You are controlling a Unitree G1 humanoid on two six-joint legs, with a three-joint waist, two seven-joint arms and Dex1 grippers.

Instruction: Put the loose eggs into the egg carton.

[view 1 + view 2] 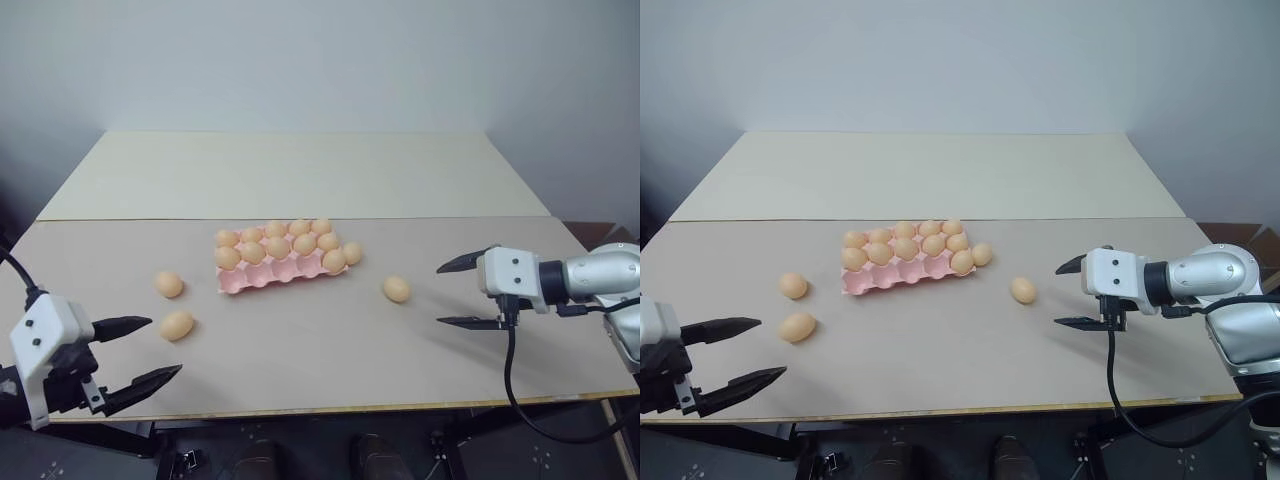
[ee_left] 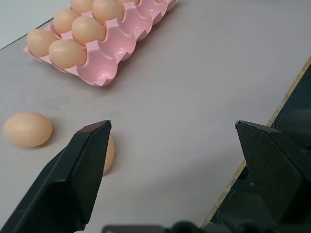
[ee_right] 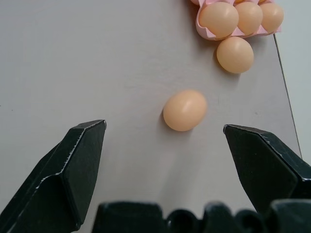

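Pale tabletop holds four loose eggs (image 1: pixel 396 289) around the carton (image 1: pixel 262 277), front row empty except for one egg at its right end; right gripper (image 1: pixel 468 292) and left gripper (image 1: pixel 140 352) both gape empty, so centre your right fingers astride the near egg first

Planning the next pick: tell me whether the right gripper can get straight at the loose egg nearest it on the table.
Probably yes. The right gripper is open and aimed at that loose egg, which lies alone on bare table, apart from the egg carton and the egg beside it. Nothing stands between them.
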